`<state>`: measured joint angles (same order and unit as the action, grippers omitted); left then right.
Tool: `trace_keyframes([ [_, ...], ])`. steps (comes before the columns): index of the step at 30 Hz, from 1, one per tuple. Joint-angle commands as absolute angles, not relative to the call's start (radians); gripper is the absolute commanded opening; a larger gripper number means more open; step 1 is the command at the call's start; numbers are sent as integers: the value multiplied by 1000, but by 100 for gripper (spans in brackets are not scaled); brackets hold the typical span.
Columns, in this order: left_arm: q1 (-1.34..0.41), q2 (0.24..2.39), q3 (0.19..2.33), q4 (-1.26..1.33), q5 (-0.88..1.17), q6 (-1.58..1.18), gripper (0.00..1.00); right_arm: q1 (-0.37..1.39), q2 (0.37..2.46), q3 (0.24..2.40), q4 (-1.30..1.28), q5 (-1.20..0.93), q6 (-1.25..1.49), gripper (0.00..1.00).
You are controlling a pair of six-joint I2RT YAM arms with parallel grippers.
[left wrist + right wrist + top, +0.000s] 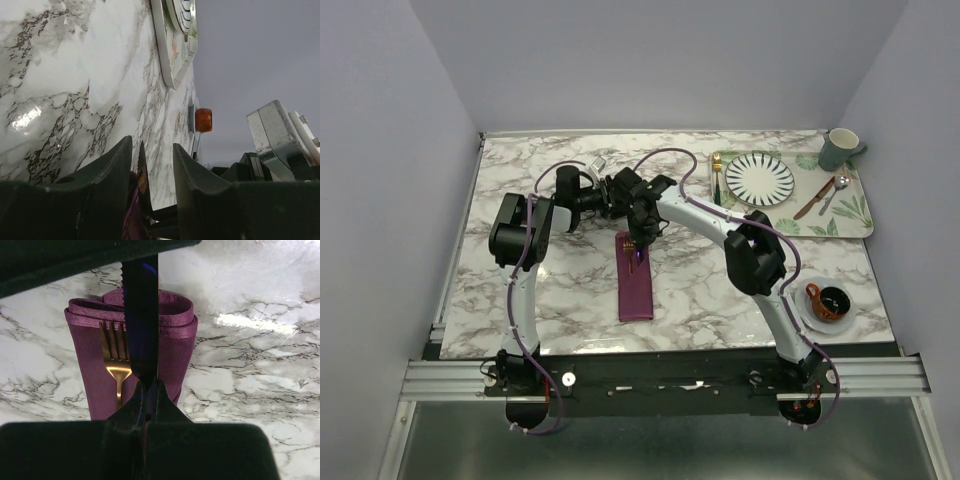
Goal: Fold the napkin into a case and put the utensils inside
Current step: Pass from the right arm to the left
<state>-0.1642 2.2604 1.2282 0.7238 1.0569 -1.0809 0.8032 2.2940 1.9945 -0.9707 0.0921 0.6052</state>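
Plum-purple satin, folded into a narrow, long case (636,285), lying in the middle of the white-veined marble surface (550,300), long axis running from far edge to near edge.

Top view: right claw (638,243) directly over the case's far end; left claw (616,190) just beyond that end, toward the far edge. Both near, the right nearer. Leaf-print tray (855,210) at the far right corner with striped plate (760,180), grey-green mug (840,150), gold-coloured utensil (717,180) and silver spoon (835,190), well apart. Brown cup (832,300) on a white saucer (805,315) by the near right corner. None of these between claw and case.

Left wrist view: fingers (100,185) spread, marble showing through the gap, a scrap of purple low between them; no firm pinch visible.

Right wrist view: claw pressed together on a dark blue knife (141,325), blade aligned with the case's long axis, crossing its rolled hem. Slim copper fork (117,357) just left of the blade, parallel, tines near the hem; tucked under a layer or merely on top, unclear. Probably next: letting go of the knife beside the fork.
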Motion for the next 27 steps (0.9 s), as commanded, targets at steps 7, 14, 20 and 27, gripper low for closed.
trace_keyframes([
  [7,-173,2273,1198,802,1080,-1100,21,808,2253,2002,-980,92,614,8],
  [14,-176,2270,1192,824,1089,-1104,18,798,2237,2023,-960,57,588,47],
  [20,-179,2270,1178,862,1100,-1137,15,779,2207,2036,-946,8,540,60],
  [27,-179,2266,1164,904,1106,-1173,13,738,2165,2019,-937,-95,401,66],
])
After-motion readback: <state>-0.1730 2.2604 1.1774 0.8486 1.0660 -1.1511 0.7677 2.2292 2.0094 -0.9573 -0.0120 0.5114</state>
